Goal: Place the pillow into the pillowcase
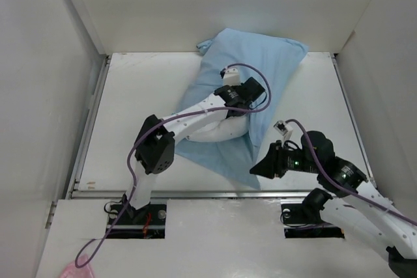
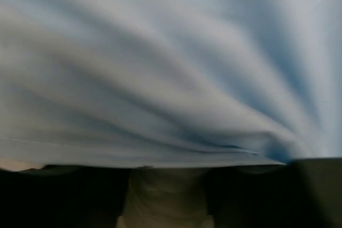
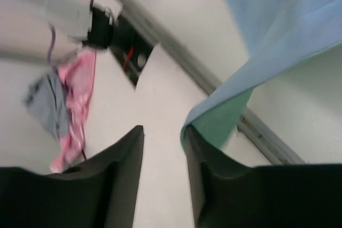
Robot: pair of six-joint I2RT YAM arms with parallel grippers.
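Most of pillow (image 1: 221, 136) lies inside pillowcase (image 1: 260, 63), white end showing at mouth; left gripper (image 1: 242, 103) buried in cloth, can't tell its grip; right gripper (image 3: 163, 132) fingers apart, empty, mouth corner just beside one; best pinch that corner & draw it over pillow end slowly.

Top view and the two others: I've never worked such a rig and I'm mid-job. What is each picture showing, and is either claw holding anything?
The machine is a left arm and a right arm bolted at the near edge of the table, each with a two-finger claw. The top view looks from above and behind them; the others come from wrist cameras. On the table lies the blue pillowcase, with what looks like the white pillow showing beside the left arm. The left claw is at the pillowcase; its camera sees mostly blue fabric, so I cannot tell whether it grips. The right claw is open: the pillowcase's green-lined corner hangs by one finger, unpinched.
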